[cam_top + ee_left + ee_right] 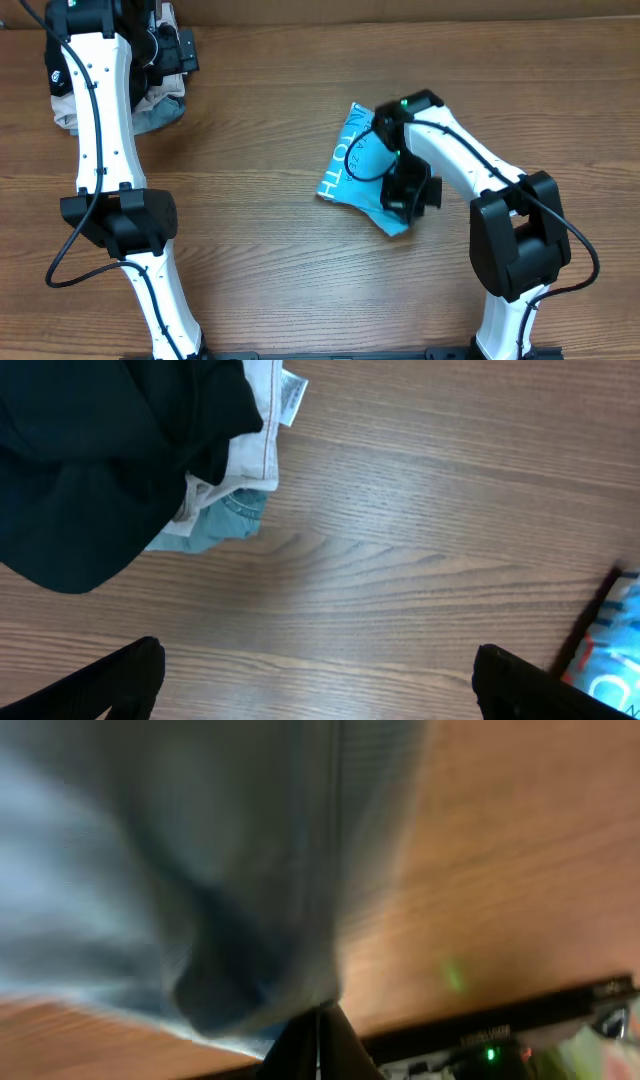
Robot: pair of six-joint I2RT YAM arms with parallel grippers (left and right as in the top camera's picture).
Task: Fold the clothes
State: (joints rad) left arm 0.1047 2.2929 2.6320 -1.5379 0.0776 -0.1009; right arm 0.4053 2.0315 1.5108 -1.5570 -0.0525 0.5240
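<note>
The clothes (352, 168), a sky-blue T-shirt with white lettering, lie bunched on the wooden table right of centre. My right gripper (404, 207) is over the shirt's near right corner. In the blurred right wrist view its fingers (320, 1045) are pressed together, with blue fabric (200, 870) gathered at their tips. My left gripper (320, 685) hovers wide open over bare wood at the far left, holding nothing. A sliver of the shirt (615, 650) shows at the right edge of the left wrist view.
A pile of other garments (160, 100) lies at the back left under the left arm: black cloth (100, 460), a beige piece with a label (255, 450) and a pale grey-blue one (225, 520). Arm bases (120, 220) (520, 240) stand near the front.
</note>
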